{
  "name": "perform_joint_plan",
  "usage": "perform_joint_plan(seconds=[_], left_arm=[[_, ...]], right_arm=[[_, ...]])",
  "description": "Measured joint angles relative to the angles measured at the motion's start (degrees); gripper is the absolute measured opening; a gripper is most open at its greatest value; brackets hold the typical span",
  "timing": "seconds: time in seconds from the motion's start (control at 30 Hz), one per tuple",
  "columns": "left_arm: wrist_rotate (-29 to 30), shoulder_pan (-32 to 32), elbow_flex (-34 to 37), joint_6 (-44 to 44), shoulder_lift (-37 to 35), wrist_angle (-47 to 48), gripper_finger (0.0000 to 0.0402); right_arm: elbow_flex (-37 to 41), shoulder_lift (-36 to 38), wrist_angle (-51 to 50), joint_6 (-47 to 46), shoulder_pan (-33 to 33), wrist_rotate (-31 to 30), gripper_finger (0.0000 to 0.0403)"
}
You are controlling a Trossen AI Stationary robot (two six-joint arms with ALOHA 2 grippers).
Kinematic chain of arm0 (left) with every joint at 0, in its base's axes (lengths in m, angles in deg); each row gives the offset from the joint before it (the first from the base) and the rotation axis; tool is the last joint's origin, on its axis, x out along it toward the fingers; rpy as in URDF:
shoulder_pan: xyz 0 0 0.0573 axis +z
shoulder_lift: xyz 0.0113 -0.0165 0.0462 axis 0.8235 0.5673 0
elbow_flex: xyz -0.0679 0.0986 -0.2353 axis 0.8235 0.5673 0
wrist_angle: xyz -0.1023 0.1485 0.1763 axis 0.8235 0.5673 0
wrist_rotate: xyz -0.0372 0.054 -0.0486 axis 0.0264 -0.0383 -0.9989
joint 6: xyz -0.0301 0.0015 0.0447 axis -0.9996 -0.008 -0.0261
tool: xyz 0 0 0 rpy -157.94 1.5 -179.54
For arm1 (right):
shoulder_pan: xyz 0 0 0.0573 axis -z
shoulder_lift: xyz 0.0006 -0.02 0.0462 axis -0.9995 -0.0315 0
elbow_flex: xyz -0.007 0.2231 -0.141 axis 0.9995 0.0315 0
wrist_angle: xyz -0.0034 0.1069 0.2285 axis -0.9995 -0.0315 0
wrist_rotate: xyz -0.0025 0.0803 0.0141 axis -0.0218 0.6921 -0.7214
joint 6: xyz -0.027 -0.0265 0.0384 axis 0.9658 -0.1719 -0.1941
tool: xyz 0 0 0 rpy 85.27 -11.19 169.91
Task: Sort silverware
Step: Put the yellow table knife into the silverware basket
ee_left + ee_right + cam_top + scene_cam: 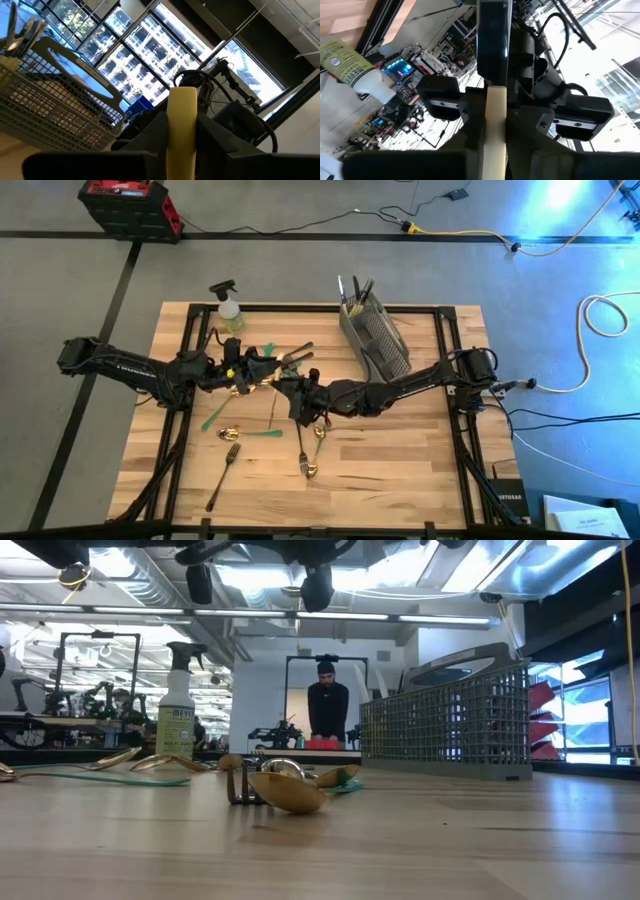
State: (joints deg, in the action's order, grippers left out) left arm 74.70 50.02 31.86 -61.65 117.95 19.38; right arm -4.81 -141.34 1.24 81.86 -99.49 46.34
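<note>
Both claws meet above the middle of the desk (pixel 400 480), the left claw (pixel 262 377) and the right claw (pixel 285 388) each pinching one pale yellow utensil (pixel 181 131) between them. More silverware (pixel 272 442) lies scattered on the desk below, some stands in the caddy (pixel 375 338), near a spray bottle (pixel 229 308)

The bench (pixel 400 480) is pale wood planks on a grey floor (pixel 300 270) crossed by dark tape lines. A red and black toolbox (pixel 130 208) sits on the floor beyond the bench, with yellow (pixel 470 235) and white cables (pixel 600 315) trailing nearby. Across the room, a person (pixel 328 705) in dark clothes stands at a far table under bright ceiling lights (pixel 260 580). Tall gridded windows (pixel 135 50) show a building outside.
</note>
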Motion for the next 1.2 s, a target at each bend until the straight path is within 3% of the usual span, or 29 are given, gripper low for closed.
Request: perform_joint_plan(seconds=[0.27, 0.7, 0.9, 1.03, 1.2], left_arm=[[0.32, 0.23, 0.0, 0.05, 0.0, -0.08, 0.0065], [-0.12, 0.16, 0.0, 2.51, -0.03, -0.67, 0.0171], [-2.47, 0.32, 0.0, 9.96, -1.94, 0.28, 0.0224], [-1.39, 0.32, 0.0, 13.16, -4.85, 3.41, 0.0235], [0.68, 0.74, 0.0, 15.2, -9.33, 10.09, 0.0237]], right_arm=[[0.02, 0.0, 0.4, -0.2, 0.0, -0.63, 0.0027], [0.02, 0.04, 2.06, -2.46, -0.73, -2.13, 0.0027], [0.44, 0.04, 3.12, -4.73, -0.79, -13.59, 0.0027], [5.35, 1.67, 2.8, -9.54, -0.66, -17.25, 0.0027], [16.2, 6.4, 3.4, -21.39, 0.04, -13.73, 0.0027]])
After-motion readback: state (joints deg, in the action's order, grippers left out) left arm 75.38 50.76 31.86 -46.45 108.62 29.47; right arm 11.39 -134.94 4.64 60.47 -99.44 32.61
